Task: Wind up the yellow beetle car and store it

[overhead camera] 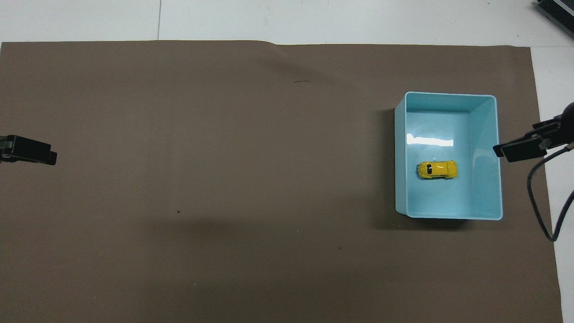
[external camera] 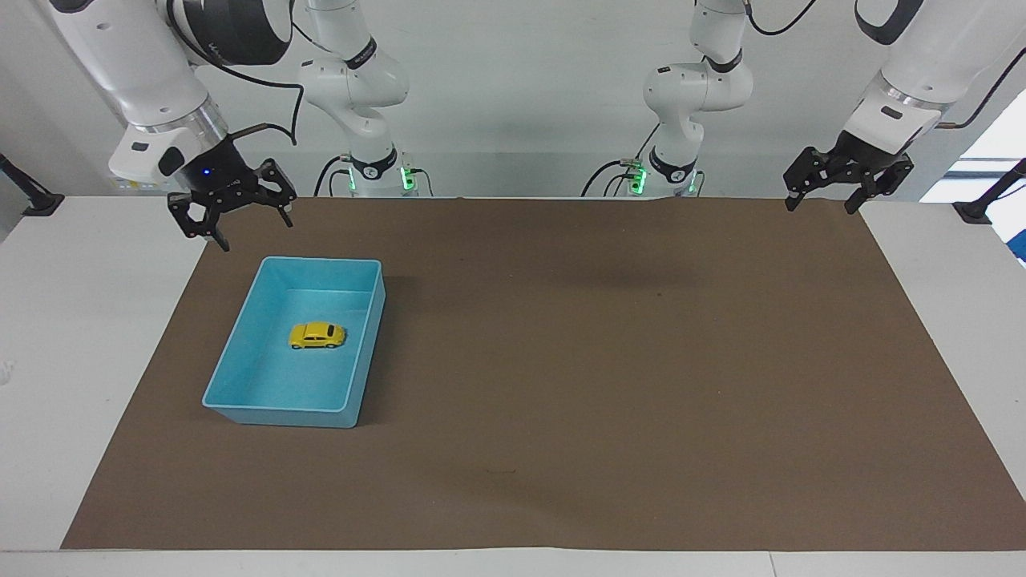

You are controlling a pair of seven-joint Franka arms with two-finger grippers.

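The yellow beetle car (external camera: pixel 317 335) (overhead camera: pixel 437 169) stands on its wheels on the floor of the light blue bin (external camera: pixel 276 417) (overhead camera: pixel 448 94), near the bin's middle. My right gripper (external camera: pixel 256 235) hangs open and empty in the air, over the mat's edge just off the bin's side at the right arm's end. In the overhead view only one of its fingers (overhead camera: pixel 520 150) shows beside the bin's wall. My left gripper (external camera: pixel 820 208) waits open and empty, raised over the mat's edge at the left arm's end. One of its fingers (overhead camera: pixel 31 150) pokes into the overhead view.
A brown mat (external camera: pixel 609 361) covers most of the white table (external camera: pixel 80 320). A black cable (overhead camera: pixel 540 202) loops down from the right arm beside the bin. A dark device (overhead camera: pixel 558 11) sits at the table's far corner toward the right arm's end.
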